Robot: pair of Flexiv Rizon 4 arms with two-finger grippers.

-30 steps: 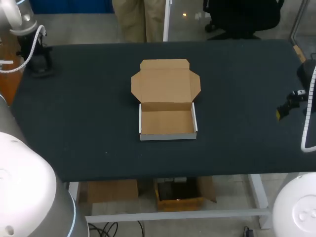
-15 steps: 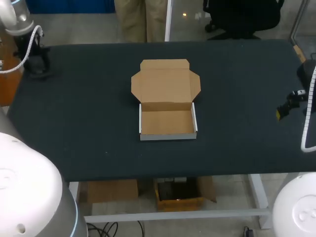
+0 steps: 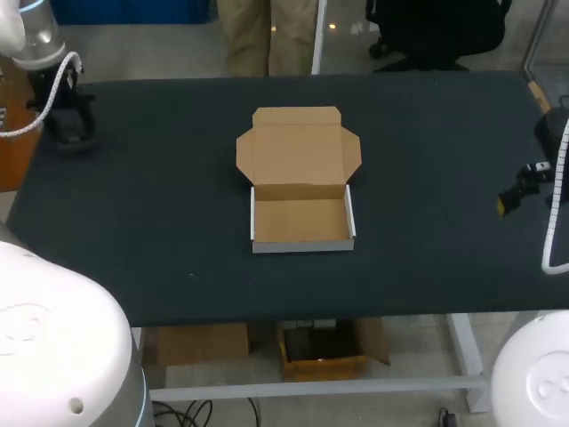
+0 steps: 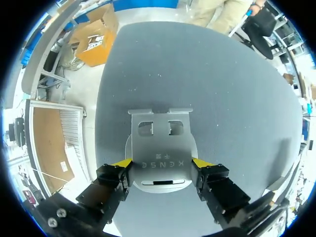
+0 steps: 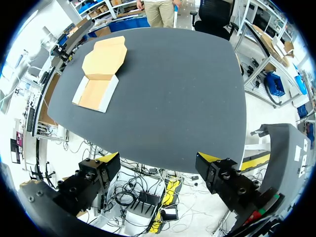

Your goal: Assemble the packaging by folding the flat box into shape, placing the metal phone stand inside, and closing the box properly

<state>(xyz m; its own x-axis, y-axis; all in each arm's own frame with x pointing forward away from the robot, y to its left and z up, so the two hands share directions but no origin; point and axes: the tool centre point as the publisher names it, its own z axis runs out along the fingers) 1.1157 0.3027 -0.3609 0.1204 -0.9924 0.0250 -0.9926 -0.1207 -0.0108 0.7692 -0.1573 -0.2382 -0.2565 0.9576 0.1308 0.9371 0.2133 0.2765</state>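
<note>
Since the earlier frames, the left arm (image 3: 31,40) has been shifted slightly at the far left corner, and its white near shell is seen lower and further right; the box has been left unmoved.

Head view: a brown cardboard box (image 3: 300,221) with white outer walls is set at the middle of the dark counter (image 3: 427,160), its tray open and empty, its lid laid flat toward the far side. The left claw (image 3: 69,120) is held over the far left corner, the right claw (image 3: 520,189) by the right edge, both well apart from the box.

Left wrist view: a silver metal phone stand (image 4: 160,143) is gripped by the left claw (image 4: 162,163), both yellow tips pressed against its sides, its plate with two cut-outs reaching ahead.

Right wrist view: the right claw (image 5: 158,160) is spread wide with nothing between its fingers; the box (image 5: 96,89) is seen far ahead.
</note>
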